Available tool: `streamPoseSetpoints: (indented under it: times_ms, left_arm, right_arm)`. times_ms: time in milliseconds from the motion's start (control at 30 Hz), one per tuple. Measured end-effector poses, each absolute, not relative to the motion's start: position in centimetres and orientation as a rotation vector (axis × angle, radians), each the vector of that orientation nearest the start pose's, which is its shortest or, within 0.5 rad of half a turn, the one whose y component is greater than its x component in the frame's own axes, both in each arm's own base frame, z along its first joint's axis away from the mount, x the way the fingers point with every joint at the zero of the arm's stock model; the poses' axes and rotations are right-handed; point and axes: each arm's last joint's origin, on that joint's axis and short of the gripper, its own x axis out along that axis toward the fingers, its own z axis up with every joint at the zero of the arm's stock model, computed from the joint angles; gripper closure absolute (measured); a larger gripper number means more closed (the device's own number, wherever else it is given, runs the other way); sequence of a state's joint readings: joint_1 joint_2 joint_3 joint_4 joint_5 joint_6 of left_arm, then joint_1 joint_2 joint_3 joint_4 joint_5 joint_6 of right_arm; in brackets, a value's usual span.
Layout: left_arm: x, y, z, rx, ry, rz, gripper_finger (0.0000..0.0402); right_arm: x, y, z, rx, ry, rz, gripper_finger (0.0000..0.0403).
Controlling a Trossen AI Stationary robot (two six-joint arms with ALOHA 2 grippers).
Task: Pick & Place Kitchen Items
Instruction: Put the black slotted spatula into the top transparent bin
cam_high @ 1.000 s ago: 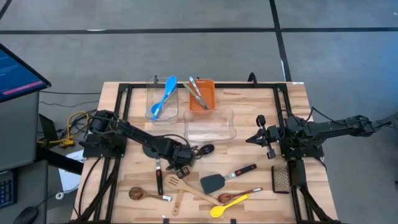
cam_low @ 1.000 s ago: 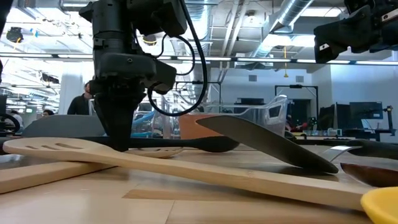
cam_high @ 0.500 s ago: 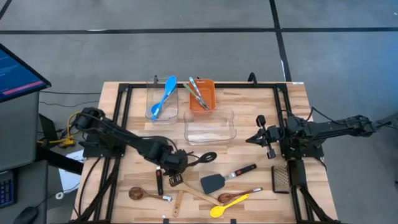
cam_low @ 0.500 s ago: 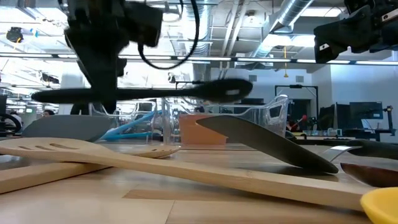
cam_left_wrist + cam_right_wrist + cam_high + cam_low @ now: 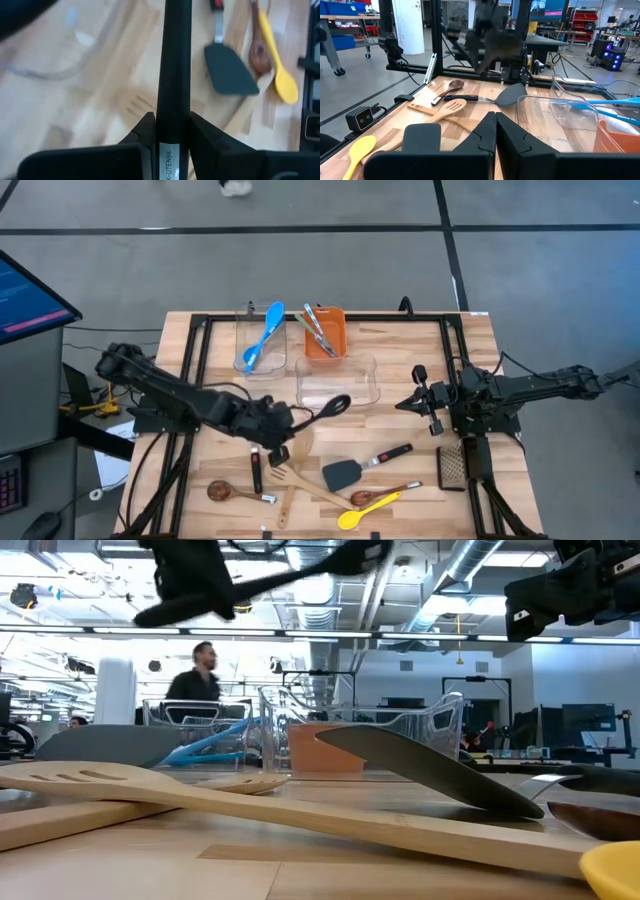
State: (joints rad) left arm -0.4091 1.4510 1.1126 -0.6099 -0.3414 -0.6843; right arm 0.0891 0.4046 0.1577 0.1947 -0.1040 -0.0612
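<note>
Black plastic, the ladle [image 5: 322, 411] hangs above the table, its handle pinched between the fingers of the left gripper [image 5: 277, 423] and its bowl reaching over the near edge of the empty clear tub [image 5: 338, 381]. My reading is that the carry step is in hand: the next move calls for bringing the ladle fully over a container and opening the fingers. Which container it is meant for I cannot tell. On the table below lie the wooden slotted spatula [image 5: 300, 482], black turner [image 5: 343, 473] and yellow spoon [image 5: 364, 510]. The right gripper [image 5: 424, 399] waits clenched and empty by the table's right edge. The left wrist view is blurred, and the ladle's bowl is cut off there.
</note>
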Motion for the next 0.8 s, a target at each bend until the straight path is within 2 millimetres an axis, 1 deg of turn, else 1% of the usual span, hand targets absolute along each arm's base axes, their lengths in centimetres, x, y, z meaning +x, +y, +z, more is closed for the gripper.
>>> streamPoseSetpoints:
  times_ms: [233, 500, 667, 800]
  left_arm:
    - [25.7, -9.5, 29.7, -0.172, 0.678, 0.306, 0.0345]
    - [24.0, -6.7, 33.0, -0.051, 0.482, 0.488, 0.0345]
    - [23.4, -4.5, 34.1, -0.01, 0.443, 0.581, 0.0345]
    - [23.5, -2.4, 34.3, 0.009, 0.45, 0.657, 0.0344]
  right_arm:
    - [12.5, 1.4, 20.1, -0.061, 0.046, 0.194, 0.0403]
    - [12.5, 1.4, 20.1, -0.059, 0.046, 0.194, 0.0403]
    - [12.5, 1.4, 20.1, -0.059, 0.046, 0.194, 0.0403]
    - [12.5, 1.4, 20.1, -0.059, 0.046, 0.194, 0.0403]
